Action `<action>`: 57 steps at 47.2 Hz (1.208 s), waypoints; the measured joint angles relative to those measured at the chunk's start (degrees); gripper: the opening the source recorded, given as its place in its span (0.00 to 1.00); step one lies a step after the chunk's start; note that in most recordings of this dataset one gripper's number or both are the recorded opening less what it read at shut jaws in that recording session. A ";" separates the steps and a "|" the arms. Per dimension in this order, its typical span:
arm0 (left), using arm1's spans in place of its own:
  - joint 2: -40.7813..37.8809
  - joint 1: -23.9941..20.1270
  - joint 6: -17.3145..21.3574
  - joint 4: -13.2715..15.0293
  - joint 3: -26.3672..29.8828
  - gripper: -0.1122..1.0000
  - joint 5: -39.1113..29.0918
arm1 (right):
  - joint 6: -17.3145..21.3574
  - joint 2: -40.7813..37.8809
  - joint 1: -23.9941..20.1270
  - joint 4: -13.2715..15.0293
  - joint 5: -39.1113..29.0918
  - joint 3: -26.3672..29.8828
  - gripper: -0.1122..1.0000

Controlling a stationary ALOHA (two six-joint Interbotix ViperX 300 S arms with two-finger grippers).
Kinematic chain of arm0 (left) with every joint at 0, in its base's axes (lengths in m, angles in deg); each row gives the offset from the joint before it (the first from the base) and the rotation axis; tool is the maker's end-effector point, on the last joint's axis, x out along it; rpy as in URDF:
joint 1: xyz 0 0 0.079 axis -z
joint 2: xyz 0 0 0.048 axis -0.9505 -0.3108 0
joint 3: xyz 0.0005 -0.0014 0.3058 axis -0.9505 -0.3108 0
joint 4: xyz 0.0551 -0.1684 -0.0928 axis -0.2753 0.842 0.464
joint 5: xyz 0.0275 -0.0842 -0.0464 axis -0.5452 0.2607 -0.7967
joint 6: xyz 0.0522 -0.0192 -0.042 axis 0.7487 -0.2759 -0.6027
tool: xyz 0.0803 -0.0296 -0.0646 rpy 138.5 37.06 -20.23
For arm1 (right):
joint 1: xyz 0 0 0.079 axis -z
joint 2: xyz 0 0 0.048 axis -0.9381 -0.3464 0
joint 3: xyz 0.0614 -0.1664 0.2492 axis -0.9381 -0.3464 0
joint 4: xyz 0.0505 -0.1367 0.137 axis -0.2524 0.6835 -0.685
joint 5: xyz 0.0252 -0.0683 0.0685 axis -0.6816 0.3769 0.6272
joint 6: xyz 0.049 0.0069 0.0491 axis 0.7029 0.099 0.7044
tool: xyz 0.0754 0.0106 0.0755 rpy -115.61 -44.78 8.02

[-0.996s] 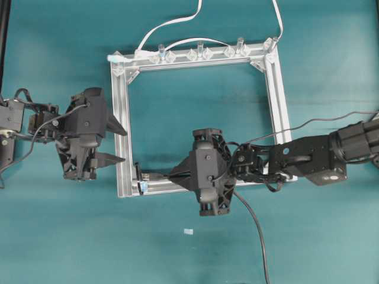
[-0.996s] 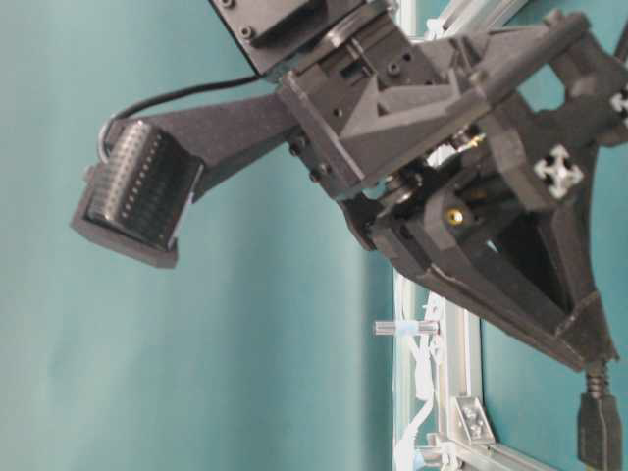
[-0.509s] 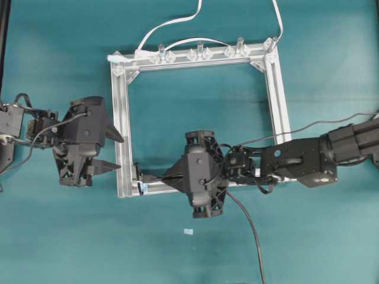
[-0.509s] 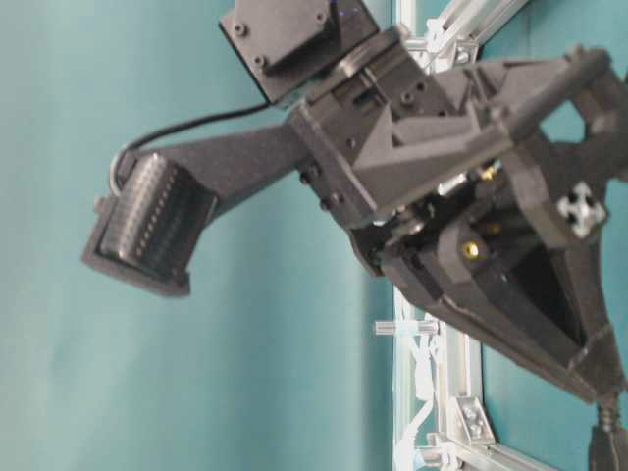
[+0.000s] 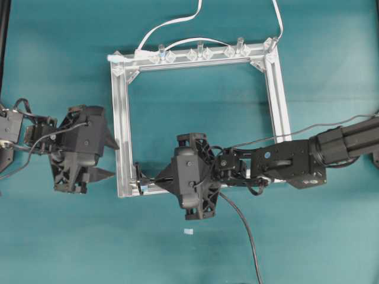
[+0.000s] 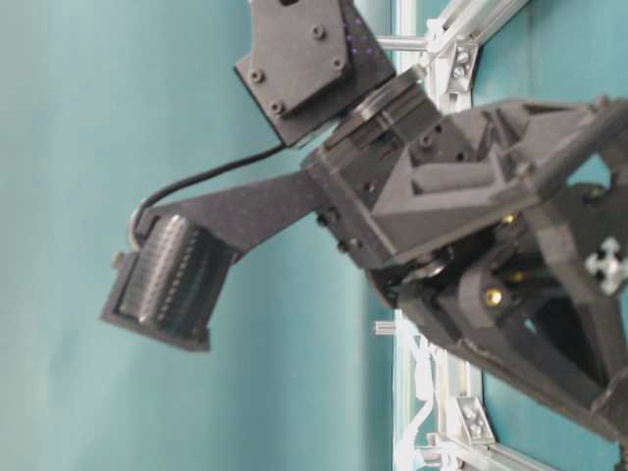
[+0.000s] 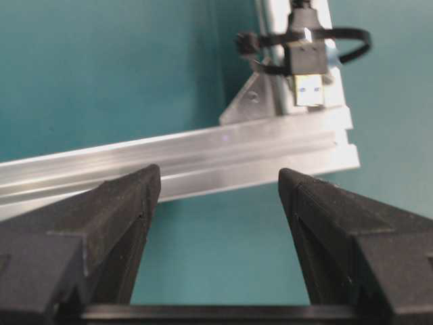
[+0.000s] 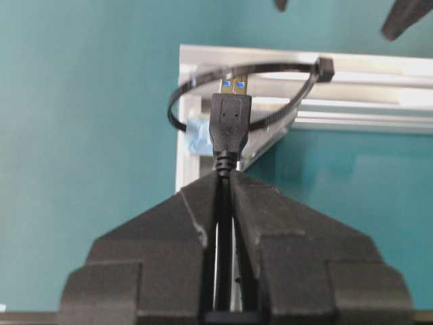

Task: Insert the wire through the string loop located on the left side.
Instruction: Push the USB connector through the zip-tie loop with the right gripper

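Left tool waits wide open outside the frame. At the frame's lower-left corner, the loop stands with the plug poking in. Right tool clamps the wire; pulling it fully through remains.

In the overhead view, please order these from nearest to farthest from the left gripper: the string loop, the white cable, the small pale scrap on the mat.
From the left gripper:
1. String loop, at the frame's lower-left corner, just to its right.
2. Small pale scrap, lower, toward the middle.
3. White cable, far up at the top.
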 measured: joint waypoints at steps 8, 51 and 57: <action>0.00 1.14 -0.09 0.00 0.00 0.74 -0.70 | 0.09 -0.35 0.44 0.00 0.00 0.53 0.17; 0.00 2.02 -0.18 0.00 0.00 0.74 -0.79 | 0.00 -2.02 0.88 0.70 -0.62 2.99 0.17; 0.00 2.02 -0.18 0.00 0.00 0.74 -0.79 | 0.09 -2.46 0.97 0.62 -0.79 3.69 0.17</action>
